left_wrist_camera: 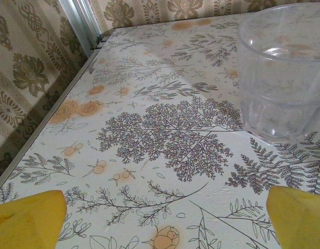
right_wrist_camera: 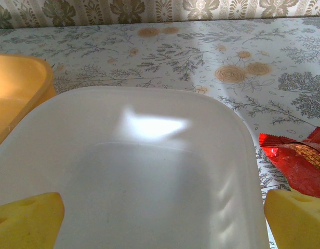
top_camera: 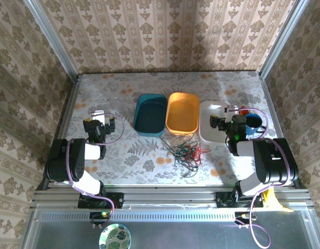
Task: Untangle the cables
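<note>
The cables (top_camera: 183, 151) lie in a loose tangle of thin red, green and black wires on the table's middle, just in front of the orange tray (top_camera: 182, 95). My left gripper (top_camera: 100, 120) hovers at the left side of the table, well apart from the tangle. In its wrist view it (left_wrist_camera: 162, 223) is open, with only flowered tablecloth between its yellow fingertips (left_wrist_camera: 25, 218). My right gripper (top_camera: 221, 123) hangs over the white tray (top_camera: 205, 110), to the right of the cables. It (right_wrist_camera: 160, 223) is open above the tray's bare inside (right_wrist_camera: 149, 104).
A teal tray (top_camera: 149, 97) stands left of the orange tray (right_wrist_camera: 14, 88). A clear glass (left_wrist_camera: 282, 72) stands just ahead and right of my left gripper. A red wrapper (right_wrist_camera: 300, 161) and a blue object (top_camera: 255, 122) lie right of the white tray. Metal rails edge the table.
</note>
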